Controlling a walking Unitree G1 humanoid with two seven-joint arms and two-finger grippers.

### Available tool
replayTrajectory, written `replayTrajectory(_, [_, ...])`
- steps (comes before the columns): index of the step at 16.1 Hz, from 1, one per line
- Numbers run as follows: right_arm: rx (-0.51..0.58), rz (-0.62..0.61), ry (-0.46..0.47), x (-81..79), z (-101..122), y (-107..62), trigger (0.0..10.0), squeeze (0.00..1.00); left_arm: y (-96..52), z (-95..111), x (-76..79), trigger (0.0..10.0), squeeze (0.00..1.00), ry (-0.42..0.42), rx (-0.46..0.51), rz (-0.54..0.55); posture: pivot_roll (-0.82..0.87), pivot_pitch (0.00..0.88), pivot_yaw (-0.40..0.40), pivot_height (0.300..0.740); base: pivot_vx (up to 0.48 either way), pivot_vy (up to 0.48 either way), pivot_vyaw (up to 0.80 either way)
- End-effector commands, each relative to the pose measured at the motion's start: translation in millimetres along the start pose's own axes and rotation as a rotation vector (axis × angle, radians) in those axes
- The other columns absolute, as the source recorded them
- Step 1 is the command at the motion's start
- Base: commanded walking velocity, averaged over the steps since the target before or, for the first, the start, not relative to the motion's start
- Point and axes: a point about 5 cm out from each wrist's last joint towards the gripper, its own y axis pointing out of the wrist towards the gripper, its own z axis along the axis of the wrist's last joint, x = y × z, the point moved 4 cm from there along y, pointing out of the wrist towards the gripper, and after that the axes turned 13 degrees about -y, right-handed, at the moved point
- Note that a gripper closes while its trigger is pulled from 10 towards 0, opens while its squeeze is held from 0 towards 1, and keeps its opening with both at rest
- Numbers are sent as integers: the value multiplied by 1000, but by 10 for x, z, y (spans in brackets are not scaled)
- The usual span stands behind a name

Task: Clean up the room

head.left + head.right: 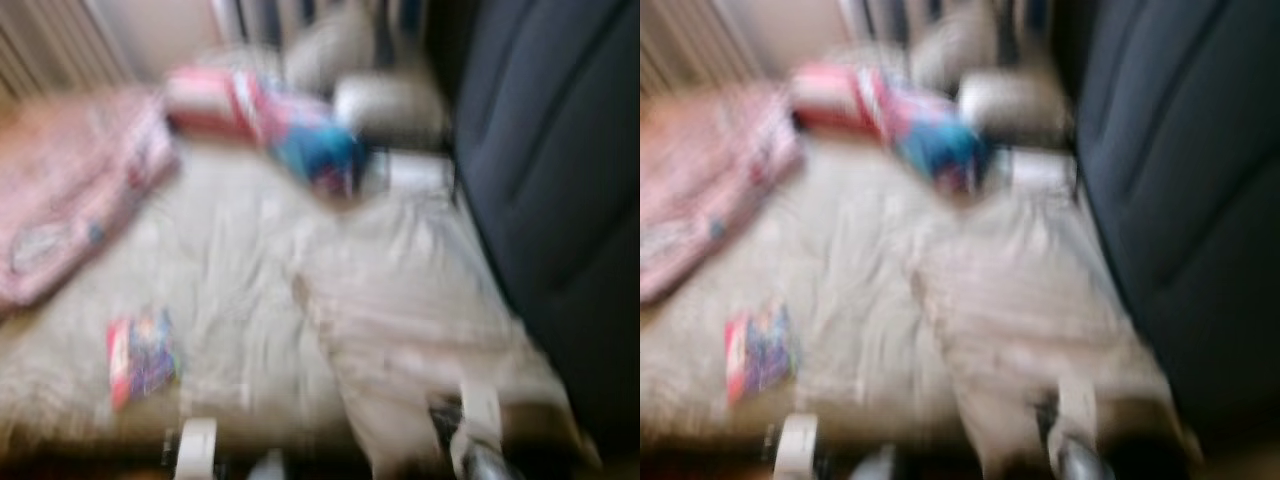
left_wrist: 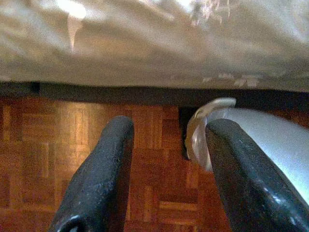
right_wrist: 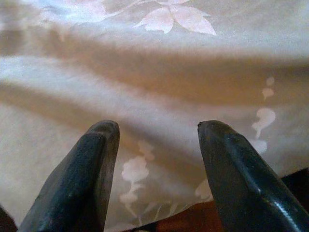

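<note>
The eye views are blurred by motion. A bed with a crumpled beige cover (image 1: 300, 290) lies before me. A small red and blue packet or booklet (image 1: 140, 355) rests on the cover near its front left. My left gripper (image 2: 169, 130) hangs open over the parquet floor (image 2: 43, 145) just past the bed's edge, with nothing between its fingers. My right gripper (image 3: 158, 128) is open over the flower-printed cover (image 3: 159, 63), close to the bed's front edge. Both arms show low in the left eye view, the left arm (image 1: 195, 445) and the right arm (image 1: 475, 430).
A pink blanket (image 1: 70, 190) is heaped on the bed's left side. At the head lie a long red, white, blue and pink bundle (image 1: 315, 145) and grey pillows (image 1: 390, 105). A dark blue padded surface (image 1: 560, 180) rises along the right.
</note>
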Motion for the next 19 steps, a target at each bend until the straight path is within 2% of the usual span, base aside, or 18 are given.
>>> replayTrajectory(1, [-6,9,6,-37,-12,-1,10000,0,13,85,-41,10000,0,-2,24,9,29,144,-14,740,0,0,0])
replayTrajectory(6, [-9,14,4,-49,-15,0,10000,0,16,90,-42,10000,0,9,21,9,27,143,-13,740,0,0,0])
replayTrajectory(9, [-5,12,7,-44,-6,2,10000,0,29,161,-23,10000,0,4,46,4,28,143,-12,740,0,0,0])
replayTrajectory(19, [59,19,1,-54,165,37,10000,0,46,240,34,10000,0,8,72,-14,23,133,-15,740,0,0,0])
